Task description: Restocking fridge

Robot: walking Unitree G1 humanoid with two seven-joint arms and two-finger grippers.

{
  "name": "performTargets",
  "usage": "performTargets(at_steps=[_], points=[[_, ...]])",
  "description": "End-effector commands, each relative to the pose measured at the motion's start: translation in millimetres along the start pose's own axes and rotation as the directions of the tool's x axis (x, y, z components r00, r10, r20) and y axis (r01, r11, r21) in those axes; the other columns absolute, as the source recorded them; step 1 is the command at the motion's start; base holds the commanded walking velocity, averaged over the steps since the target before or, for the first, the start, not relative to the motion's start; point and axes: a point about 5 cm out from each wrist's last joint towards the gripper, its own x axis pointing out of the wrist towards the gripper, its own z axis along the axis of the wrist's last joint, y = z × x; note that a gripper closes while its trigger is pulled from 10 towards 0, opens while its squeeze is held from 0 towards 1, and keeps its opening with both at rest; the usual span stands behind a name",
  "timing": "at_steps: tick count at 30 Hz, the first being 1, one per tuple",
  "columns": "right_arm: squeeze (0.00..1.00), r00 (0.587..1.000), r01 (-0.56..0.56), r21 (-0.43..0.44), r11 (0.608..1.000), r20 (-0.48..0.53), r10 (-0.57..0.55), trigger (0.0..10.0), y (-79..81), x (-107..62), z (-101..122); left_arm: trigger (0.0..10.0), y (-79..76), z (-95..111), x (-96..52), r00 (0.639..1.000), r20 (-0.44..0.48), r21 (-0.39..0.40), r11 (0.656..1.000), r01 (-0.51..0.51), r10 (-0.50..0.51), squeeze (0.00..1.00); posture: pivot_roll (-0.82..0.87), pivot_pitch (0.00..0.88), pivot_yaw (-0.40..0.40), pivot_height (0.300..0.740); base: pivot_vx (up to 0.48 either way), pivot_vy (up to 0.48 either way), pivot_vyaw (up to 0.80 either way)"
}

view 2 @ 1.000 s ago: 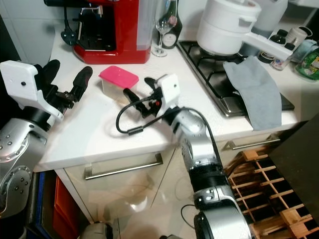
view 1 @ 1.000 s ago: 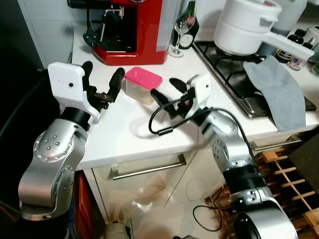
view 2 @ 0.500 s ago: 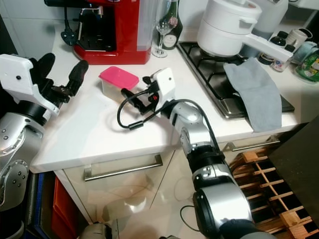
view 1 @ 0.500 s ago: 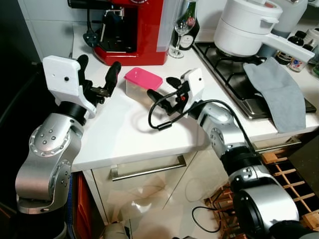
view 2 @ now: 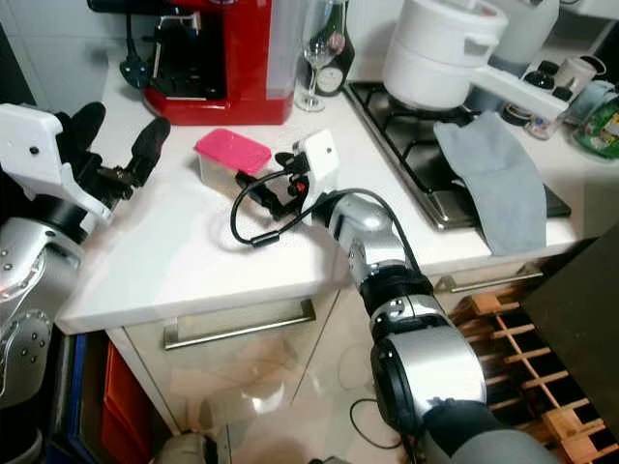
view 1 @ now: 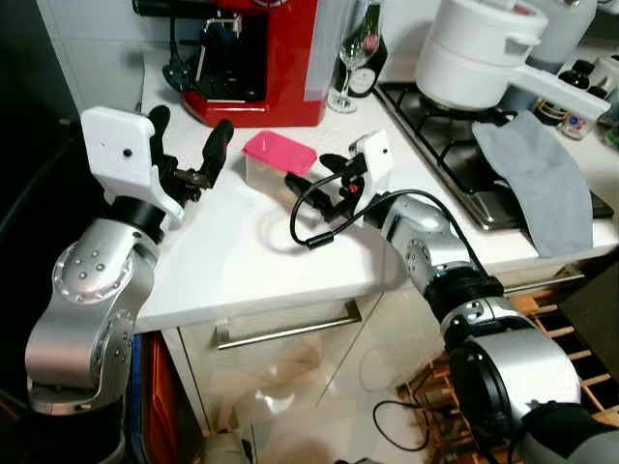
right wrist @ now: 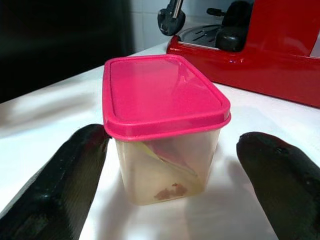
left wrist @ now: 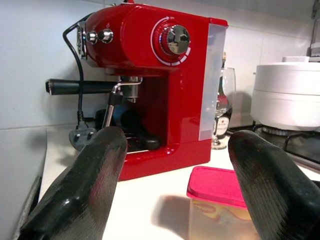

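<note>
A tub (view 1: 277, 164) with a pink lid stands upright on the white counter (view 1: 242, 261), in front of the red coffee machine (view 1: 261, 58) and well back from the counter's front edge. The right gripper (view 1: 319, 179) reaches in low from the robot's side with its 2 fingers (right wrist: 55, 185) spread wide, 1 on each side of the tub and neither touching it (the right wrist view shows bare counter between each finger and the tub wall); this looks like a line-up for a side grasp, the likely first step of carrying the tub to the fridge. The left gripper (view 1: 189, 159) hangs above the counter, near the tub, fingers (left wrist: 85, 185) likewise parted and holding nothing, apparently standing by. Open counter lies in front of the tub, so a straight advance has room. Behind it the machine's base is close, and a wine glass (view 1: 346, 68) stands just beside the machine, so an overshoot could push the tub into them. A cable loop (view 1: 309, 217) from the right wrist sticks out above the counter beside the gripper, a possible snag.
</note>
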Motion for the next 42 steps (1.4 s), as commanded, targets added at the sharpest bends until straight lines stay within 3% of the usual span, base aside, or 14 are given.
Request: performTargets(at_steps=[1, 11, 12, 13, 14, 29, 35, 38, 42], points=[[0.0, 1.0, 0.0, -0.019, 1.0, -0.001, 0.0, 10.0, -5.6, -2.2, 5.4, 10.0, 0.2, 1.9, 0.6, 1.0, 0.0, 0.004, 1.0, 0.013, -0.013, 0.0, 0.24, 0.041, -0.085, 0.74, 0.0, 0.0, 0.0], [0.0, 0.993, -0.102, 0.011, 0.995, -0.052, 0.102, 10.0, 12.3, 13.8, 1.1, 10.0, -0.6, 1.4, 1.2, 1.0, -0.012, 0.008, 1.0, 0.028, -0.028, 0.0, 0.24, 0.056, -0.071, 0.74, 0.0, 0.0, 0.0], [0.0, 0.993, -0.108, 0.007, 0.994, -0.051, 0.108, 4.7, 14.7, 16.3, 2.2, 10.0, -0.7, 1.4, 1.6, 0.999, -0.013, 0.008, 1.0, 0.029, -0.029, 0.0, 0.24, 0.056, -0.071, 0.74, 0.0, 0.0, 0.0], [0.0, 0.993, -0.108, 0.007, 0.994, -0.051, 0.108, 4.7, 14.7, 16.3, 2.2, 10.0, -0.7, 1.4, 1.6, 0.999, -0.013, 0.008, 1.0, 0.029, -0.029, 0.0, 0.24, 0.056, -0.071, 0.74, 0.0, 0.0, 0.0], [0.0, 0.993, -0.106, -0.005, 0.994, -0.049, 0.106, 0.0, 17.7, 20.3, 4.0, 10.0, -0.6, 1.5, 2.0, 0.999, -0.014, 0.008, 0.999, 0.031, -0.031, 0.0, 0.24, 0.059, -0.069, 0.74, 0.0, 0.0, 0.0], [0.0, 0.994, -0.106, 0.031, 0.994, -0.024, 0.107, 0.0, 23.0, 25.7, 5.3, 10.0, -1.4, -0.6, 6.1, 0.999, -0.018, 0.004, 0.999, 0.034, -0.033, 0.0, 0.23, 0.057, -0.07, 0.74, 0.0, 0.0, 0.0], [0.0, 0.996, -0.082, 0.042, 0.996, 0.041, 0.08, 0.0, 18.6, 25.1, 14.7, 10.0, -1.8, -1.7, 7.0, 0.999, -0.016, 0.001, 0.999, 0.032, -0.032, 0.0, 0.23, 0.047, -0.075, 0.74, 0.0, 0.0, 0.0], [0.0, 0.987, -0.073, 0.044, 0.996, 0.149, 0.065, 0.0, 11.4, 22.6, 34.0, 10.0, -0.1, -1.7, 9.3, 1.0, -0.011, 0.001, 1.0, 0.024, -0.024, 0.0, 0.22, 0.032, -0.076, 0.74, 0.0, 0.0, 0.0], [0.0, 0.98, -0.066, 0.033, 0.997, 0.192, 0.059, 0.0, 9.1, 20.5, 39.5, 10.0, -1.0, -2.3, 11.6, 1.0, -0.006, -0.002, 1.0, 0.027, -0.027, 0.0, 0.21, 0.021, -0.074, 0.74, 0.0, 0.0, 0.0]])
